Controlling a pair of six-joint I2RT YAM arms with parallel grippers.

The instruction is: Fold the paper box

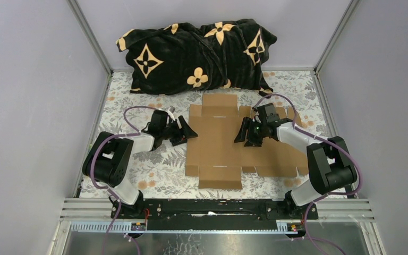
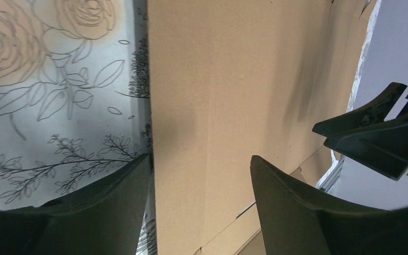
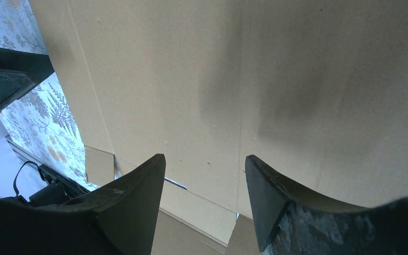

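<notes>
The paper box (image 1: 218, 146) was laid flat and unfolded on the floral surface (image 1: 138, 172) — between the two arms. The left gripper (image 1: 187, 132) was held open at its left edge, the right gripper (image 1: 246, 139) open over its right half — nothing was gripped.

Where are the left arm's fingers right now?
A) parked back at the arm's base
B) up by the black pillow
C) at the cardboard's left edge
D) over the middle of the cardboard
C: in the wrist view the left fingers straddle the left edge of the paper box, one over the tablecloth, the other over cardboard.
</notes>
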